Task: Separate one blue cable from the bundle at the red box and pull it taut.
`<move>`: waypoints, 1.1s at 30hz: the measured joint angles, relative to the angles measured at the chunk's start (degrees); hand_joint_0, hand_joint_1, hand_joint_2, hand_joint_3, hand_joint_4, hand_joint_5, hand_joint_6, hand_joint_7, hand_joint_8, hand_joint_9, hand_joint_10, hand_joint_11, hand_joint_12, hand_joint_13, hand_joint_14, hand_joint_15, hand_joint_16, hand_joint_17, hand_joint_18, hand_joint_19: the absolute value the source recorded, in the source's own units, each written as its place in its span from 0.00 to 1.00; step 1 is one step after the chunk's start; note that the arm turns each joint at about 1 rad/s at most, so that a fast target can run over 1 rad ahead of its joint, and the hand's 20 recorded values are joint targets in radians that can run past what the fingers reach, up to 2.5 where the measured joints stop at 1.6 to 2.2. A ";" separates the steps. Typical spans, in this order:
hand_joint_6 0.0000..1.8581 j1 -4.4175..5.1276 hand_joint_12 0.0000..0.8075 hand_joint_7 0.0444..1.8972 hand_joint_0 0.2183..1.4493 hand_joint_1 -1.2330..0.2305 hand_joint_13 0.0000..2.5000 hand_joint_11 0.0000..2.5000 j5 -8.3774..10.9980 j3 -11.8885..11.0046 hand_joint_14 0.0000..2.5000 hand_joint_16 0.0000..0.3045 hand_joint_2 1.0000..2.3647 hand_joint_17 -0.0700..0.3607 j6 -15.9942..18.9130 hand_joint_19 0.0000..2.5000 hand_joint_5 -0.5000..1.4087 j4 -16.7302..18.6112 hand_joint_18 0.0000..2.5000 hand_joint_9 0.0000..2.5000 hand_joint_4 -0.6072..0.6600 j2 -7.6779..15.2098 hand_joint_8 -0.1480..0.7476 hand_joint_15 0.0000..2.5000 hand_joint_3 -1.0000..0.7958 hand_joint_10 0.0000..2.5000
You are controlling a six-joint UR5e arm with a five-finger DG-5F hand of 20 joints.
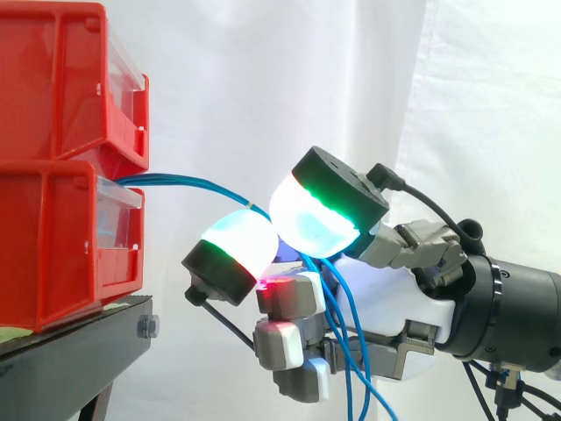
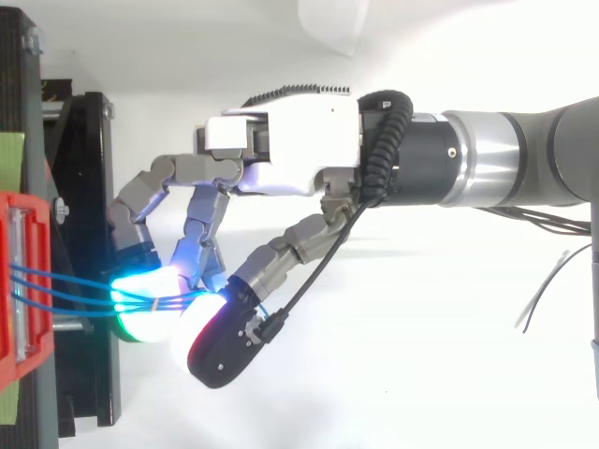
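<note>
Two red bins are stacked on a black stand at the left; the lower bin [image 1: 61, 246] shows at the left edge in the top view [image 2: 21, 281]. A bundle of thin blue cables [image 1: 188, 182] leaves the front of that lower bin and runs right in a shallow arc to my hand [image 1: 390, 303]. The hand [image 2: 281, 154] reaches in from the right with curled fingers. Two glowing fingertips [image 1: 238, 244] pinch the cables [image 2: 65, 290] between them, close to a small tie. Behind the pads the blue cables hang down past the palm [image 1: 352, 373].
The upper red bin [image 1: 61, 79] overhangs the cable exit. The black stand [image 1: 79, 338] carries a bolt at its front edge [image 1: 147, 327]. A white curtain backs the scene. Thin dark wires [image 2: 552, 290] lie at the right in the top view.
</note>
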State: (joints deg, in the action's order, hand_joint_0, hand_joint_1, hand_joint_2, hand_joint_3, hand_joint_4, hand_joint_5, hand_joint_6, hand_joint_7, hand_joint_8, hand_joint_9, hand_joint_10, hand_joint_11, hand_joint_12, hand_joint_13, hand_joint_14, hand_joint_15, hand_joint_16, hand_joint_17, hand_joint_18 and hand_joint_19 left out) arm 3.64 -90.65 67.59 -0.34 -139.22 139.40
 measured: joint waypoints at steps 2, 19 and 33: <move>0.47 -0.01 0.48 0.59 0.30 0.20 0.48 0.39 0.02 0.00 0.01 0.17 0.00 0.44 0.00 0.29 0.17 -0.05 0.48 0.51 0.67 0.00 0.67 0.25 0.28 0.00; 0.44 0.07 0.49 0.58 0.33 0.47 0.47 0.35 0.21 0.00 0.01 0.18 0.00 0.44 -0.02 0.31 0.17 -0.08 0.45 0.50 0.65 0.00 0.66 0.25 0.28 0.01; 0.46 -0.01 0.49 0.61 0.41 0.19 0.46 0.37 0.30 -0.02 0.01 0.17 0.01 0.44 -0.01 0.29 0.16 0.05 0.46 0.49 0.57 0.00 0.66 0.24 0.36 0.01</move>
State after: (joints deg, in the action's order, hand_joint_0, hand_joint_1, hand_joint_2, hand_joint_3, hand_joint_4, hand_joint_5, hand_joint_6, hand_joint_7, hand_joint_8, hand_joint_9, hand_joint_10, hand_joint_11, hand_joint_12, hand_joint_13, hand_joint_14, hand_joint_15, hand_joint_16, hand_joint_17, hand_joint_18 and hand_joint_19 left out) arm 3.63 -90.35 67.57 -0.35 -139.18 139.40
